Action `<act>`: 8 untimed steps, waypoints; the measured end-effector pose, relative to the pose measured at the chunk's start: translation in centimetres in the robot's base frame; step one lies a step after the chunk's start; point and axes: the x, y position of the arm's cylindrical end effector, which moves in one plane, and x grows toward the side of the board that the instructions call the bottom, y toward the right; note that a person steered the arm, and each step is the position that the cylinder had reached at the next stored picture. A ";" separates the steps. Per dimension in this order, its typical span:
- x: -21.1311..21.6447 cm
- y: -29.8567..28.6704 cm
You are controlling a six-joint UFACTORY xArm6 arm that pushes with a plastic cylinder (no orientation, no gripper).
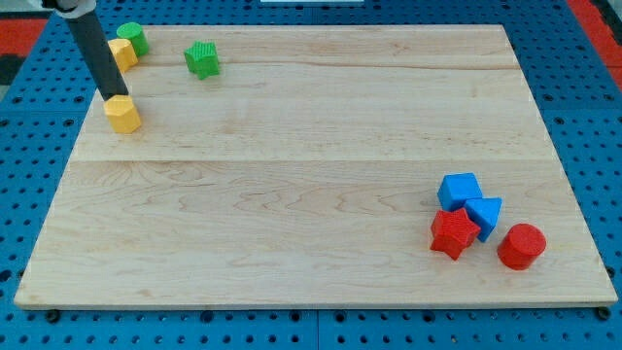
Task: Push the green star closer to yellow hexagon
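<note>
Table (311, 175): pale wood planks, fine lengthwise grain, seams visible between boards, lying on a blue pegboard (19, 194) dotted with holes.

My tool is a plain dark rod, matte, with no jaws to open or close; it grips nothing. It slants down from the view's top left. My tip (110, 99) sits at the top edge of the yellow hexagon (123, 114), apparently touching it on its upper-left side.

Yellow hexagon: chunky, flat-topped, smooth faces, near the table's left edge.

Green star (202, 58): ridged outline, matte, near the view's top, to the right of and above the hexagon, apart from it and apart from my tip.

Top left corner: a green block (133, 38), rounded outline, with a second yellow block (122, 53) just beside it, partly hidden behind my rod; exact shapes unclear.

Lower right cluster, pressed together: blue cube (459, 191), a second blue block (484, 215) with angled faces, red star (453, 233). Red cylinder (522, 246) just to their right.
</note>
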 end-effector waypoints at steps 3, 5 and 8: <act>-3.4 14.2; -13.8 17.8; -10.0 11.7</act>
